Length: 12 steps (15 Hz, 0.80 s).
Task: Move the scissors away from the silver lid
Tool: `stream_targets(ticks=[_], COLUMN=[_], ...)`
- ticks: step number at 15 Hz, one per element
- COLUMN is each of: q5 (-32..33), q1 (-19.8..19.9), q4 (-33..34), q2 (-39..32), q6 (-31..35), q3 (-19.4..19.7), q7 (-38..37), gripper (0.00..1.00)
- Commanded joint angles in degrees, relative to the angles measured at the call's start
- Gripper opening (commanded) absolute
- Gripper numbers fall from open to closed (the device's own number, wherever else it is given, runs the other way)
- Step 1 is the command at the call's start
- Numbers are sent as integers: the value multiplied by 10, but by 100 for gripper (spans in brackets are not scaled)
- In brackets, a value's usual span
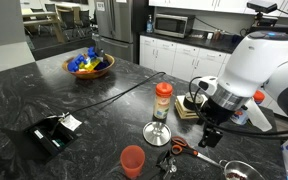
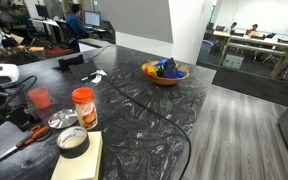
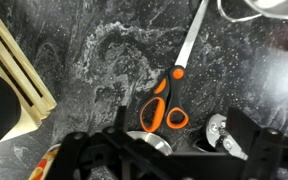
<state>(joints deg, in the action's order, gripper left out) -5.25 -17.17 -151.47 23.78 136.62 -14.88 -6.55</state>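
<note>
Scissors, in an exterior view: the scissors lie flat on the dark bench. Their orange handles are just beside the silver lid, and the blades point away from it toward the arm.
Jaws, in that view: the gripper hangs above the blade end without touching it. How wide the jaws stand cannot be told here.
Scissors, in an exterior view: the scissors show as an orange streak near the silver lid, with a red cup beyond. Whether the scissors and lid touch cannot be judged.
Scissors, wrist view: the scissors lie closed, handles nearest the camera and blades running up and away. The rim of the silver lid shows just below the handles.
Jaws, wrist view: the gripper looks spread wide, with nothing held between the jaws.
Handling: probably light, stiff and thin. Lying low on a hard bench, the pair may skid or swing round if nudged.
Hold: best across the plastic handles near the pivot, where there is some thickness. The bare blades look slippery and too flat to grip.
</note>
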Motion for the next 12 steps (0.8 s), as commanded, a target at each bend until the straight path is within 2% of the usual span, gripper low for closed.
stream_targets(ticks=[1,2,4,12], q5=[94,55,81,83], q1=[50,21,35,46], q4=[13,2,4,20], q2=[-28,-13,-22,-59], q6=[18,13,13,21], q3=[-45,-21,-30,-31], q7=[-91,-56,-80,-98], gripper=[100,100,100,100])
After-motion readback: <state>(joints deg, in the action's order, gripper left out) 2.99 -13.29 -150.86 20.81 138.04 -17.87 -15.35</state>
